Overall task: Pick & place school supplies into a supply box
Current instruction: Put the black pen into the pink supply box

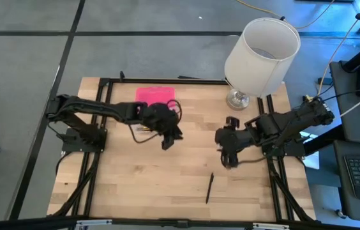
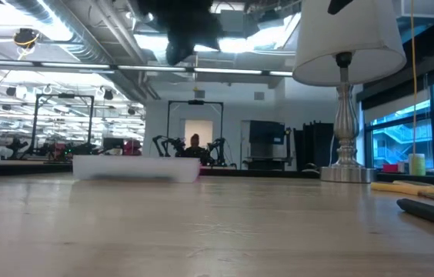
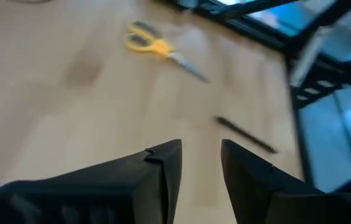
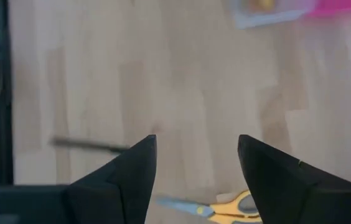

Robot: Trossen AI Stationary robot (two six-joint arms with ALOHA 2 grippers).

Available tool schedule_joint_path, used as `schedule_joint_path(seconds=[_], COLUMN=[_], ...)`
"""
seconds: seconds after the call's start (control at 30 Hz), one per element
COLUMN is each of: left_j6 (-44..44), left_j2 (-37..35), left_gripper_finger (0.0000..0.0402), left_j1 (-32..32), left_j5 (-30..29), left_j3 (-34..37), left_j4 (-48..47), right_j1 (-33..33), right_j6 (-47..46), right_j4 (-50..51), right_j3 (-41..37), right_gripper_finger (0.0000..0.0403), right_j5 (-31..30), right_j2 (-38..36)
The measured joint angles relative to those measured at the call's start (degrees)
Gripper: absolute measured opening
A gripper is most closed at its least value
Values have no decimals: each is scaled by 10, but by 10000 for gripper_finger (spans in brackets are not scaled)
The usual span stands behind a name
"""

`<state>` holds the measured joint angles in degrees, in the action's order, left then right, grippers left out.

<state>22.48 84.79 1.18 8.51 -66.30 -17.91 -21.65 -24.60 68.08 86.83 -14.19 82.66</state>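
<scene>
1. Toward the table's far side, left of centre, the supply box [image 1: 152,96] is lying flat with its pink lid showing; the left arm is covering part of it in the high view. The low view is showing it as a pale flat case [image 2: 136,168] on the wood.
2. Near the front edge, a dark pen [image 1: 210,187] is lying alone, well apart from the box.
3. Yellow-handled scissors [image 3: 157,48] are lying on the wood, showing in both wrist views; a dark pen [image 3: 245,134] is lying near them.
4. Left gripper [image 1: 167,136] is hovering just in front of the box, fingers [image 3: 163,171] parted narrowly, holding nothing.
5. Right gripper [image 1: 228,156] is hanging over the table's right-centre, jaws spread wider, empty, scissors [image 4: 225,208] lying beneath.
6. White lamp [image 1: 262,54] is standing at the far right corner.
</scene>
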Motion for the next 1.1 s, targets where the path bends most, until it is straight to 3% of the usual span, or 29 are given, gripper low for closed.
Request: schedule_joint_path(seconds=[0.17, 0.33, 0.57, 0.77, 1.1], left_j6=[31, 117, 158, 158, 180], left_j2=[7, 8, 66, 109, 129], left_gripper_finger=[108, 107, 105, 107, 106], left_j1=[-54, -105, -168, -188, -205], left_j5=[-13, -63, -76, -78, -118], left_j3=[0, 0, 0, 0, 0], left_j4=[19, 41, 200, 316, 342], right_j1=[-30, -54, -85, -116, -131], right_j6=[75, 115, 119, 182, 306], right_j4=[-1, 17, 52, -5, -44], right_j3=[0, 0, 0, 0, 0], right_gripper_finger=[229, 229, 229, 229, 222], right_j5=[52, 64, 64, 65, 87], right_j2=[38, 82, 96, 112, 215])
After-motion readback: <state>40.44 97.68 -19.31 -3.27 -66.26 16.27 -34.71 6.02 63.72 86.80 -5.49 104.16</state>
